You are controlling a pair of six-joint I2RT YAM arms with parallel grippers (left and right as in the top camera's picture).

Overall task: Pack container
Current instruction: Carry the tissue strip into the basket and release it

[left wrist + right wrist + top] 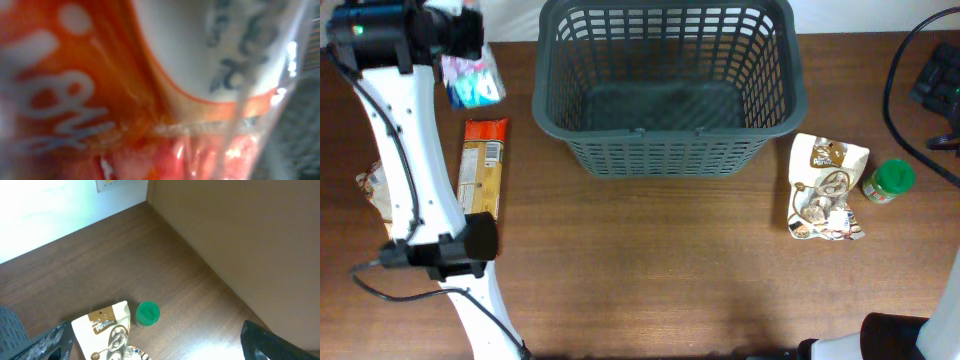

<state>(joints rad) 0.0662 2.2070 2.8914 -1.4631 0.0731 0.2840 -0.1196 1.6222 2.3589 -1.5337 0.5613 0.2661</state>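
Groceries lie on both sides of the table [650, 270]. At the far left, the left gripper [460, 35] is right at a pale blue-and-pink bag [472, 80]. Its wrist camera shows only a blurred orange-and-white wrapper [125, 100] pressed close, so I cannot tell whether the jaws are closed. A long orange packet [483, 165] lies nearer the front. The container [665, 150] sits at the far middle with nothing inside. To its right rest a tan pouch [828, 185] and a green-lidded jar [890, 180]. The right gripper [155, 352] looks down on them, spread wide and holding nothing. The risk, I think, is that thin film pinched by one edge could slip loose, or snag the rim and drop outside.
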